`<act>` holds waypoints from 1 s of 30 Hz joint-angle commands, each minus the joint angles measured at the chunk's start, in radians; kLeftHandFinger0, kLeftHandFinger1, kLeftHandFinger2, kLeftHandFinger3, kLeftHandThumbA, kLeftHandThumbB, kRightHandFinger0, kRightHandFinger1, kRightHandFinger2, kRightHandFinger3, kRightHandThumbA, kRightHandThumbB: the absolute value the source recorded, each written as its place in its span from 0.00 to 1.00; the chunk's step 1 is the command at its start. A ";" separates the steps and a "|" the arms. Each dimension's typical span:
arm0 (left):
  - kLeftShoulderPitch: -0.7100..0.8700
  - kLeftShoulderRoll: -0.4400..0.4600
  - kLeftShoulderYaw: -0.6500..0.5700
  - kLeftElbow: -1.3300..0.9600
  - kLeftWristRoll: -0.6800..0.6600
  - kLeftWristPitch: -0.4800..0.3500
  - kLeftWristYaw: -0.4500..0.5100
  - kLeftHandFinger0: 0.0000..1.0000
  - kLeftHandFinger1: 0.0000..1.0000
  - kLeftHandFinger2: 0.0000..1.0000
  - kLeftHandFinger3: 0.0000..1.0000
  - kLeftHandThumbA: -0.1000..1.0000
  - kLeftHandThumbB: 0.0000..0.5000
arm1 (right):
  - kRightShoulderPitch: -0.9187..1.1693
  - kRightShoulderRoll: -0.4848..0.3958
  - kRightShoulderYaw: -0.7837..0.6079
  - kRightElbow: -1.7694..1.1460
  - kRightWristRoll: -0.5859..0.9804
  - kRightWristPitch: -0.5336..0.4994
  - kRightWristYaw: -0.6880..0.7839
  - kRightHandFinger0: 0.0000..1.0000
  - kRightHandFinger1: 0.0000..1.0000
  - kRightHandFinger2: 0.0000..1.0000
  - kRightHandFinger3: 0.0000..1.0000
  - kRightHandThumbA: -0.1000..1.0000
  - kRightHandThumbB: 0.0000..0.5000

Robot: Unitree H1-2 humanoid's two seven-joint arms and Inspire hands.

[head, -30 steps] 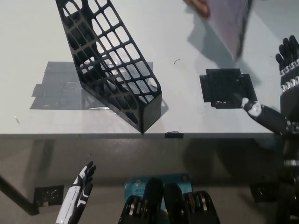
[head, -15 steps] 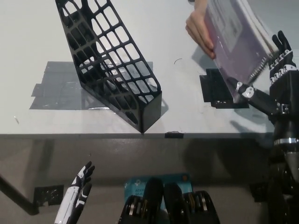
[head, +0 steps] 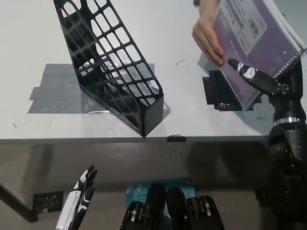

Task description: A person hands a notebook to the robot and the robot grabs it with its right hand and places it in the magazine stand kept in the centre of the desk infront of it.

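Handover step. A person's hand (head: 207, 34) holds the notebook (head: 256, 45) above the desk's (head: 192, 120) right edge. The right hand (head: 261, 81) is open, its thumb on the cover. Next: carry it to the stand (head: 112, 67). Left hand (head: 79, 199) hangs open below the desk.

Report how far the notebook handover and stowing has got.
Done: the person's hand has brought the purple notebook to the right hand, whose thumb lies across the cover. In hand: the handover; the person has not let go, and a full grasp can't be confirmed. Left: carrying it to the black magazine stand, which holds nothing. The left hand rests open below the desk.
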 commanded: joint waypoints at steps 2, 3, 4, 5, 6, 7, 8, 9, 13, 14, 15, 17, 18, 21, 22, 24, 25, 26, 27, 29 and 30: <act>-0.012 0.018 -0.007 -0.021 0.012 -0.037 0.024 1.00 1.00 1.00 1.00 1.00 1.00 | -0.103 -0.006 0.022 0.057 -0.028 -0.014 -0.009 1.00 1.00 1.00 1.00 1.00 0.59; -0.013 0.018 -0.007 -0.022 0.010 -0.037 0.024 1.00 1.00 1.00 1.00 1.00 1.00 | -0.111 -0.012 0.030 0.076 -0.055 -0.012 -0.019 1.00 1.00 1.00 1.00 1.00 0.56; -0.013 0.018 -0.008 -0.022 0.010 -0.037 0.025 1.00 1.00 1.00 1.00 1.00 1.00 | -0.114 -0.017 0.034 0.086 -0.068 -0.010 -0.023 1.00 1.00 1.00 1.00 1.00 0.53; -0.013 0.020 -0.010 -0.023 0.012 -0.037 0.026 1.00 1.00 1.00 1.00 1.00 1.00 | -0.119 -0.020 0.034 0.102 -0.076 -0.005 -0.032 1.00 1.00 1.00 1.00 1.00 0.47; -0.014 0.021 -0.010 -0.024 0.013 -0.037 0.026 1.00 1.00 1.00 1.00 1.00 1.00 | -0.120 -0.020 0.033 0.106 -0.077 -0.003 -0.036 1.00 1.00 1.00 1.00 1.00 0.45; -0.014 0.022 -0.009 -0.026 0.009 -0.037 0.024 1.00 1.00 1.00 1.00 1.00 1.00 | -0.125 -0.032 0.045 0.110 -0.089 0.036 -0.027 0.25 0.29 0.36 0.45 1.00 0.21; -0.014 0.023 -0.008 -0.027 0.008 -0.037 0.024 1.00 1.00 1.00 1.00 1.00 1.00 | -0.129 -0.043 0.058 0.112 -0.101 0.067 -0.016 0.05 0.07 0.15 0.26 1.00 0.18; -0.014 0.023 -0.008 -0.028 0.005 -0.037 0.022 1.00 1.00 1.00 1.00 1.00 1.00 | -0.130 -0.047 0.068 0.118 -0.117 0.070 -0.016 0.01 0.01 0.03 0.06 1.00 0.13; -0.018 0.019 -0.003 -0.025 -0.004 -0.037 0.015 1.00 1.00 1.00 1.00 1.00 1.00 | -0.121 -0.035 0.085 0.122 -0.117 0.125 -0.020 0.00 0.00 0.00 0.00 1.00 0.19; -0.018 0.019 -0.003 -0.024 -0.003 -0.037 0.015 1.00 1.00 1.00 1.00 1.00 1.00 | -0.120 -0.029 0.080 0.124 -0.104 0.127 -0.021 0.00 0.00 0.00 0.00 1.00 0.21; -0.018 0.019 -0.004 -0.024 -0.004 -0.037 0.015 1.00 1.00 1.00 1.00 1.00 1.00 | -0.117 -0.020 0.072 0.122 -0.084 0.131 -0.021 0.00 0.00 0.00 0.00 1.00 0.22; -0.018 0.019 -0.004 -0.023 -0.001 -0.037 0.017 1.00 1.00 1.00 1.00 1.00 1.00 | -0.112 -0.015 0.068 0.118 -0.072 0.128 -0.016 0.00 0.00 0.00 0.00 1.00 0.21; -0.018 0.019 -0.003 -0.022 -0.001 -0.037 0.017 1.00 1.00 1.00 1.00 1.00 1.00 | -0.111 -0.014 0.068 0.116 -0.071 0.129 -0.015 0.00 0.00 0.00 0.00 1.00 0.21; -0.017 0.019 -0.003 -0.023 0.000 -0.037 0.017 1.00 1.00 1.00 1.00 1.00 1.00 | -0.106 -0.004 0.052 0.109 -0.029 0.127 0.004 0.00 0.00 0.00 0.00 1.00 0.18; -0.016 0.019 -0.004 -0.024 0.000 -0.037 0.018 1.00 1.00 1.00 1.00 1.00 1.00 | -0.105 -0.001 0.047 0.106 -0.018 0.137 0.007 0.00 0.00 0.00 0.00 1.00 0.21; -0.022 0.020 -0.003 -0.023 0.001 -0.037 0.014 1.00 1.00 1.00 1.00 1.00 1.00 | -0.104 0.004 0.036 0.093 0.001 0.163 0.012 0.00 0.00 0.00 0.00 1.00 0.18; -0.020 0.020 -0.003 -0.025 0.004 -0.037 0.014 1.00 1.00 1.00 1.00 1.00 1.00 | -0.102 0.006 0.032 0.088 0.012 0.169 0.018 0.00 0.00 0.00 0.00 1.00 0.18; -0.020 0.020 -0.003 -0.025 0.005 -0.037 0.014 1.00 1.00 1.00 1.00 1.00 1.00 | -0.101 0.007 0.030 0.087 0.017 0.172 0.020 0.00 0.00 0.00 0.00 1.00 0.18; -0.019 0.019 -0.003 -0.025 0.001 -0.037 0.014 1.00 1.00 1.00 1.00 1.00 1.00 | -0.099 0.011 0.020 0.083 0.043 0.179 0.031 0.00 0.00 0.00 0.00 1.00 0.19; -0.021 0.019 -0.005 -0.020 -0.007 -0.037 0.013 1.00 1.00 1.00 1.00 1.00 1.00 | -0.097 0.020 -0.002 0.069 0.093 0.192 0.045 0.00 0.00 0.00 0.00 1.00 0.16; -0.023 0.018 -0.004 -0.019 -0.008 -0.037 0.013 1.00 1.00 1.00 1.00 1.00 1.00 | -0.098 0.023 -0.012 0.062 0.121 0.197 0.058 0.00 0.00 0.00 0.00 1.00 0.15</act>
